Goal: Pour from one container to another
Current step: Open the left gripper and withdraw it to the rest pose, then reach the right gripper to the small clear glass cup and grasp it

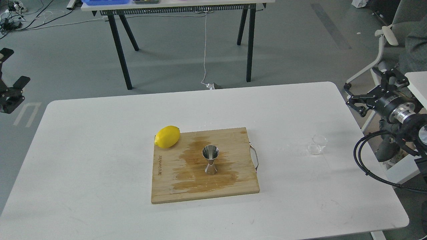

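Observation:
The steel hourglass jigger (210,160) stands upright on a wet patch of the wooden cutting board (166,186). The tiny clear cup (317,144) rests on the white table to the right of the board, barely visible. My right gripper (365,87) hovers open off the table's right edge, above and to the right of the cup, holding nothing. My left gripper (14,68) shows only at the far left edge of the view, off the table, fingers spread open and empty, far from both containers.
A yellow lemon (167,136) lies at the board's far left corner. The board has a metal handle (255,158) on its right side. An office chair (383,43) stands behind the right arm; another table (173,5) stands farther back.

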Controlling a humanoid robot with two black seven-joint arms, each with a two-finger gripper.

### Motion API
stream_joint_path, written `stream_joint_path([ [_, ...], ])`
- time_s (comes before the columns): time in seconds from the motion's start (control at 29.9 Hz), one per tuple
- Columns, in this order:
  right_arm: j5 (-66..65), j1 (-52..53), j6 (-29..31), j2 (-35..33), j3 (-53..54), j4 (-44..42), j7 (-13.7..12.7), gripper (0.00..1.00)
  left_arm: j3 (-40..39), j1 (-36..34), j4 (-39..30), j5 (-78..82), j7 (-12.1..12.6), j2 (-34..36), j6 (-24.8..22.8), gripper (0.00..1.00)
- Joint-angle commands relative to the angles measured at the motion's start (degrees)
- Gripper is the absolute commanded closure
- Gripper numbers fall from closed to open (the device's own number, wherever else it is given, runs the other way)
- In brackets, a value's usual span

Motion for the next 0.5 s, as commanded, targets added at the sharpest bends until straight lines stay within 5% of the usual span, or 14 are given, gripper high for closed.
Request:
stream_joint_path([
  [0.0,0.57,0.02,0.00,2.23,-0.01,-0.06,-0.10,0.01,0.42,-2.72,3.66,-2.83,-0.01,-1.51,-0.01,0.01],
  [0.2,10.40,-0.42,0.00,5.84,0.43,1.33,-0.27,0.01,0.78,-2.99,4.01,-2.92,-0.01,-4.14,-0.01,0.01],
  [0.4,17.98,-2.52,0.00,4.87,7.27,11.61,-0.71,0.01,0.95,-0.54,4.10,-2.84,-0.01,-5.90,-0.01,0.01],
  [0.47,18.06,-3.75,-6.44,3.30,8.16,13.55,-1.32,0.01,0.87,0.43,4.10,-2.75,-0.01,-6.16,-0.01,0.01],
])
